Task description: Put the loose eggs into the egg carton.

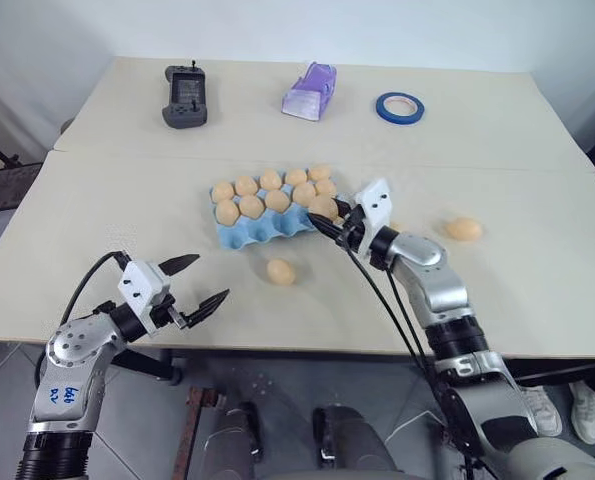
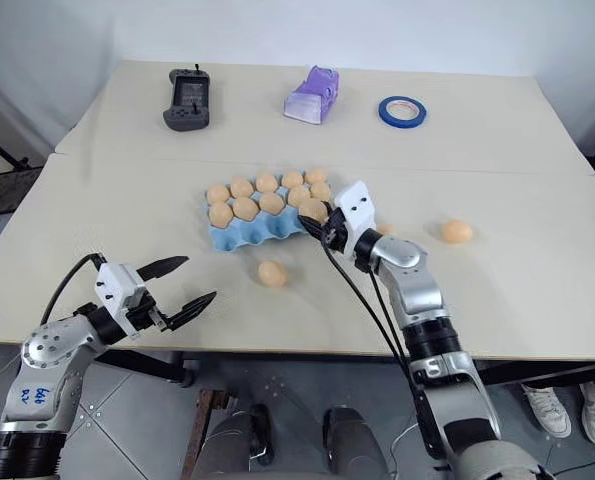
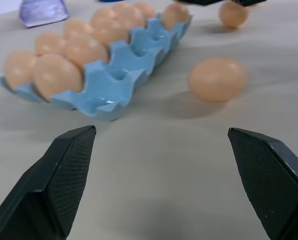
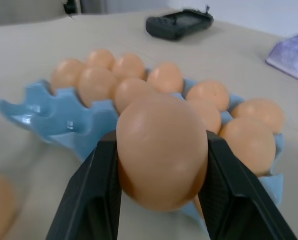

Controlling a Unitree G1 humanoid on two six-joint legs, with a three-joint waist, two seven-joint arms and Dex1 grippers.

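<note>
The light blue egg carton (image 1: 262, 230) lies mid-table, its far cups filled with several tan eggs and its near row mostly bare. My right gripper (image 1: 322, 217) hovers at the carton's right end, shut on one egg (image 4: 161, 150) held between its black fingers (image 4: 96, 190). One loose egg (image 1: 281, 271) rests on the table just in front of the carton. Another loose egg (image 1: 463, 229) lies to the right of my right arm. Near the table's front edge on the left, my left gripper (image 1: 202, 283) is open and holds nothing, pointing toward the near loose egg (image 3: 218, 79).
At the back of the table sit a black handheld controller (image 1: 185, 97), a lilac plastic object (image 1: 309, 91) and a blue tape roll (image 1: 399, 107). A seam (image 1: 127, 155) runs across the table behind the carton. Black cables hang along my right arm.
</note>
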